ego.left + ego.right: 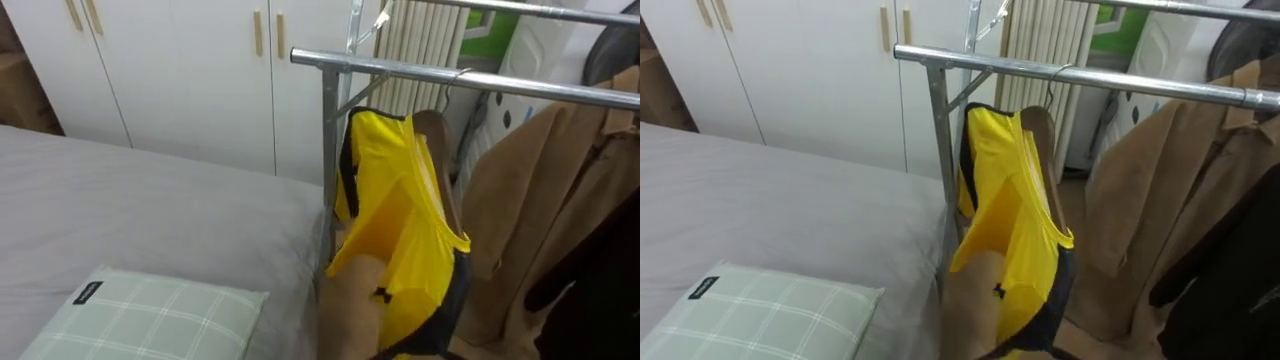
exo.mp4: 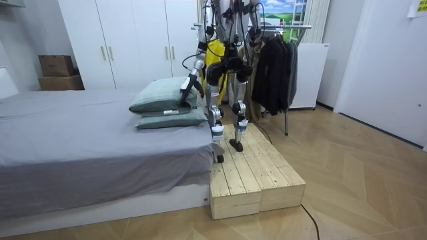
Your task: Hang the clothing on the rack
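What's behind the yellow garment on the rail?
Behind the yellow garment a brown hanger pokes out, then a tan coat along the rail; the rest of the hanger is covered.

Bedroom with white wardrobes (image 2: 127, 40) and a wood floor (image 2: 363, 177)

A bed (image 2: 80, 143) under a grey cover carries 2 stacked green pillows (image 2: 163, 100). 2 cardboard boxes (image 2: 59, 72) sit stacked beyond it by the wardrobes. A low plank platform (image 2: 257, 177) lies just beside the bed on herringbone boards, and a pale pleated curtain hangs further back.
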`<state>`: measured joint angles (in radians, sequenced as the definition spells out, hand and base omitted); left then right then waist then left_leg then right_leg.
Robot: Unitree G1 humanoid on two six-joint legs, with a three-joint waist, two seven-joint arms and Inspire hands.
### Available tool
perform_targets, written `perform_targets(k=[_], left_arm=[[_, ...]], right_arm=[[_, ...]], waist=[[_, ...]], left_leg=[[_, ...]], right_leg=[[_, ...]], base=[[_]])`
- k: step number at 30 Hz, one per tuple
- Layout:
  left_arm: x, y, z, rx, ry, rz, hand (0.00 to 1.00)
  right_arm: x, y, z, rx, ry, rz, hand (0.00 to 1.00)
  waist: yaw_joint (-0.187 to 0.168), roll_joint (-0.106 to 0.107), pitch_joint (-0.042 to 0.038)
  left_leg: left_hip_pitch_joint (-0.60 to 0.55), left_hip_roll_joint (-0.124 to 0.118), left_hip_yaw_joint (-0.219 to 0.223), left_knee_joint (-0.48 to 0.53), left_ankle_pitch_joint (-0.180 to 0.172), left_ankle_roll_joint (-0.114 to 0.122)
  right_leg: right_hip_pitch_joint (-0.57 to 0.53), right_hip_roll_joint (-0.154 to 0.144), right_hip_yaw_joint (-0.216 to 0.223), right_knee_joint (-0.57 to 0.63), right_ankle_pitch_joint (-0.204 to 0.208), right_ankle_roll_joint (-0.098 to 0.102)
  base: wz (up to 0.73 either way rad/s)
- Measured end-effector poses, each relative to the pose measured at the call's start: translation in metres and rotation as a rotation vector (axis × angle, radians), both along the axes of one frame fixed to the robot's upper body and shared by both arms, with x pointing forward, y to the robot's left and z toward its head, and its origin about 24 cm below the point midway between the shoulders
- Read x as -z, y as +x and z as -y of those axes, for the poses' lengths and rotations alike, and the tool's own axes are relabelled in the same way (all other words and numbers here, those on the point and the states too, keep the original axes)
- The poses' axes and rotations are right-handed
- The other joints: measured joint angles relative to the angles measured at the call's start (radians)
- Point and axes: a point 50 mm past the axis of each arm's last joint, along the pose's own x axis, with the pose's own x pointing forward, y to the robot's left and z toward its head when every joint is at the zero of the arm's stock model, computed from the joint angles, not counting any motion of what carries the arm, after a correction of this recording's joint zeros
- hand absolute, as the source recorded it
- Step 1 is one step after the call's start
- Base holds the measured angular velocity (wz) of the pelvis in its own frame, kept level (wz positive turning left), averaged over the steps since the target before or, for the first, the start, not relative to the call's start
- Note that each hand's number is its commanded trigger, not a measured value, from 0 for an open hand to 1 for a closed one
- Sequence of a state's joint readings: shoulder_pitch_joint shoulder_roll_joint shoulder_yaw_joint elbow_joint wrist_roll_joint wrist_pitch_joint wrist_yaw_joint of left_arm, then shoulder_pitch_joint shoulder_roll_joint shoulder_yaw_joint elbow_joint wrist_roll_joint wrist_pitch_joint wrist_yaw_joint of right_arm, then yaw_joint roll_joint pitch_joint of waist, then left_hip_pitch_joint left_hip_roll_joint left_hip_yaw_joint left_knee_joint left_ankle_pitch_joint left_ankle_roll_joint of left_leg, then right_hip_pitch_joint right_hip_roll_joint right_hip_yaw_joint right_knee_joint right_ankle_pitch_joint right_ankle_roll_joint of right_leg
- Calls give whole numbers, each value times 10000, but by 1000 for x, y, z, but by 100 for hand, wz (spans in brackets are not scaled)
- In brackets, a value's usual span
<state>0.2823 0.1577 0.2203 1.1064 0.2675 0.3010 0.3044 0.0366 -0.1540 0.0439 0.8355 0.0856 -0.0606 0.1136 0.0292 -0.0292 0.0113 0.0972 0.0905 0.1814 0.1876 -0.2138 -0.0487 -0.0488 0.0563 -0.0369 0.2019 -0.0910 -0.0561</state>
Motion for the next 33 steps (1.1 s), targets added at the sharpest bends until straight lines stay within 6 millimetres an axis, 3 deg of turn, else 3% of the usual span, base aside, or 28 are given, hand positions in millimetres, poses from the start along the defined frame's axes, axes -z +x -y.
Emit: perform_targets(k=[5,8,13,23,33], left_arm=[[2,2,5,470,-183,-109,0],[4,2,10,438,-330,-148,0],[4,0,11,407,-439,-190,0],[4,0,9,375,-375,-181,0],[4,1,9,397,-311,-176,0]], right_arm=[[35,-60,-8,-3,346,-2902,0],[39,-72,-9,11,414,-3401,0],[41,-74,-8,-307,183,-3595,0],[43,-76,-13,-282,2,-3795,0],[44,-73,-16,-487,-110,-3852,0]], waist=[[2,102,-11],[3,248,-18],[2,288,5],[8,131,61],[7,117,70]], left_leg=[[-138,-28,-198,32,-21,28],[-145,-29,-171,33,-25,30],[28,-17,-238,-14,-27,20],[24,-19,-303,-69,-37,13],[35,-14,-502,-35,-47,4]], right_leg=[[60,-55,-186,-134,-2,22],[60,-53,-186,-140,14,23],[206,-41,-211,-165,-35,34],[301,-46,-270,-270,-36,41],[521,-64,-527,-399,-32,42]], base=[[11],[-1],[2],[2],[8]])
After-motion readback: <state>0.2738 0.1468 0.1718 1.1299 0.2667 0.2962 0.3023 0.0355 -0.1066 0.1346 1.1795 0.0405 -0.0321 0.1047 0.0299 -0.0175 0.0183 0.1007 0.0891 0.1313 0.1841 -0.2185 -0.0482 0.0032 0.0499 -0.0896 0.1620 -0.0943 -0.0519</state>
